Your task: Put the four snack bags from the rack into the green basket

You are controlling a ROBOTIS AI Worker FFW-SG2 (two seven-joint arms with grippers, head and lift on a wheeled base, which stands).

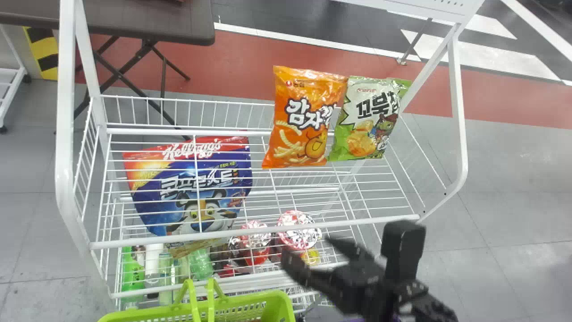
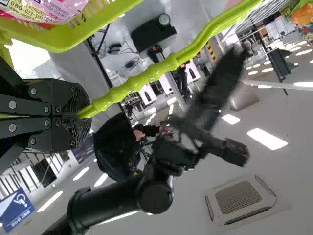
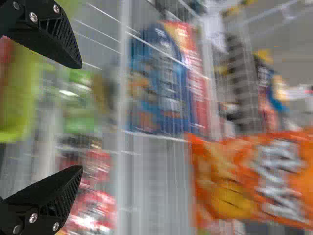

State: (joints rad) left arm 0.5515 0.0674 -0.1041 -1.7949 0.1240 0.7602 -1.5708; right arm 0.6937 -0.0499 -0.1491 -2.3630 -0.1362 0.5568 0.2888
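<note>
In the head view my right gripper (image 1: 309,251) is open in front of the rack (image 1: 254,235), below the orange snack bag (image 1: 304,120) and the green-and-white bag (image 1: 368,118), which stand side by side. A blue cereal bag (image 1: 192,192) rests at the rack's left. The green basket (image 1: 250,304) is at the bottom edge. In the right wrist view, nothing is between the spread fingers of my right gripper (image 3: 79,116); the orange bag (image 3: 244,181) lies beyond. My left gripper (image 2: 80,115) is shut on the green basket's handle (image 2: 142,78). A pink bag (image 2: 44,10) lies in the basket.
Bottles (image 1: 134,268) and red-and-white packages (image 1: 299,230) occupy the rack's lower level. White posts (image 1: 65,134) frame its sides, and a dark folding table (image 1: 147,22) stands behind at the left. The right arm (image 2: 117,200) is across from the left wrist camera.
</note>
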